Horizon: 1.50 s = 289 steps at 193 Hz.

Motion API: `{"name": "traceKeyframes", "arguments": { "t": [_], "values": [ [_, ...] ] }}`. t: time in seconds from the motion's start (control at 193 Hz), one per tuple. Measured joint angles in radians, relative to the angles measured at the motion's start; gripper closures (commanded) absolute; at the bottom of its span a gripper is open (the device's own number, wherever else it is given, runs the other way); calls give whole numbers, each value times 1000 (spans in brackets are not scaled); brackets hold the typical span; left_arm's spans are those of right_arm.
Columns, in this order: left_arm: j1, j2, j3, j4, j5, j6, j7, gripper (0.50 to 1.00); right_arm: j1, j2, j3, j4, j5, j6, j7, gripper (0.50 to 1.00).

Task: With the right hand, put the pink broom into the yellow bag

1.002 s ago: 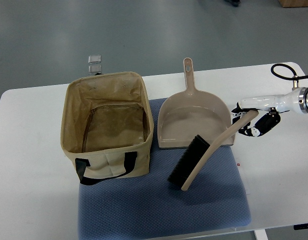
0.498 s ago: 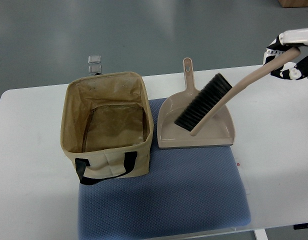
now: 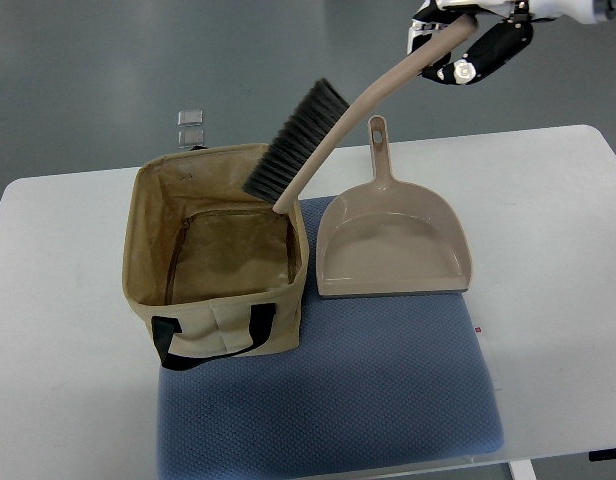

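The right hand [image 3: 466, 40] grips the broom [image 3: 333, 135] by its handle end, up in the air, bristles hanging over the open bag's [image 3: 216, 250] far right rim. Dustpan [image 3: 393, 245] sits beside it on the counter [image 3: 558, 250]. No readable writing anywhere.

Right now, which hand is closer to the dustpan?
Right. The right hand grips the broom handle, in the picture above and right of the dustpan. The left hand is out of view.
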<state>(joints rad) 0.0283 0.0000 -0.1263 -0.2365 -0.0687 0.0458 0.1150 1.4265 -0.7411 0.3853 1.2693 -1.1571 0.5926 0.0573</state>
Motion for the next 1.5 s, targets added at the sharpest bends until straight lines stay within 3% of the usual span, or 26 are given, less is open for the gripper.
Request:
{"name": "traceKeyframes", "arguments": {
  "t": [0.177,0.363,0.54,0.857,0.867,0.883,0.909,0.924,0.945,0.96,0.966,0.971,0.976,0.981,0.986,0.992,1.012,1.5],
  "values": [
    [-2,0,0,-9,0,0,0,500,3,214,0,-157,-95,-3,0,1000],
    [-4,0,-5,-38,0,2,0,500,-5,372,0,-286,-164,-18,2,1000],
    [-5,0,-7,-51,-1,2,0,500,-13,467,-4,-351,-191,-23,3,1000],
    [-6,0,-8,-47,-5,2,0,500,-83,565,-24,-361,-257,-24,9,1000],
    [-6,0,-8,-47,-5,2,0,500,-86,566,-24,-361,-259,-24,9,991],
    [-6,0,-9,-46,-5,2,0,500,-90,567,-25,-360,-261,-24,10,926],
    [-6,0,-9,-46,-5,2,0,500,-94,567,-26,-360,-263,-24,10,873],
    [-6,0,-9,-46,-5,2,0,500,-97,568,-26,-360,-264,-24,11,814],
    [-6,0,-9,-46,-5,2,0,500,-99,569,-26,-360,-266,-24,11,785],
    [-6,0,-9,-45,-5,2,0,500,-100,569,-26,-360,-267,-24,11,718],
    [-6,0,-9,-45,-5,2,0,500,-101,569,-26,-360,-267,-24,11,718],
    [-6,0,-9,-45,-5,2,0,500,-101,569,-26,-360,-267,-24,11,677],
    [-6,0,-9,-45,-5,2,0,500,-101,569,-26,-360,-267,-24,11,677],
    [-6,0,-9,-45,-5,2,0,500,-101,570,-26,-360,-267,-24,11,634],
    [-6,0,-9,-45,-5,2,0,500,-102,570,-26,-360,-268,-24,11,634],
    [-6,0,-9,-45,-5,2,0,500,-102,570,-26,-360,-268,-24,11,589],
    [-6,0,-9,-45,-5,2,0,500,-103,570,-26,-359,-268,-23,12,560],
    [-5,0,-9,-44,-5,2,0,500,-50,507,68,-347,-249,-30,12,560]
  ]
}}
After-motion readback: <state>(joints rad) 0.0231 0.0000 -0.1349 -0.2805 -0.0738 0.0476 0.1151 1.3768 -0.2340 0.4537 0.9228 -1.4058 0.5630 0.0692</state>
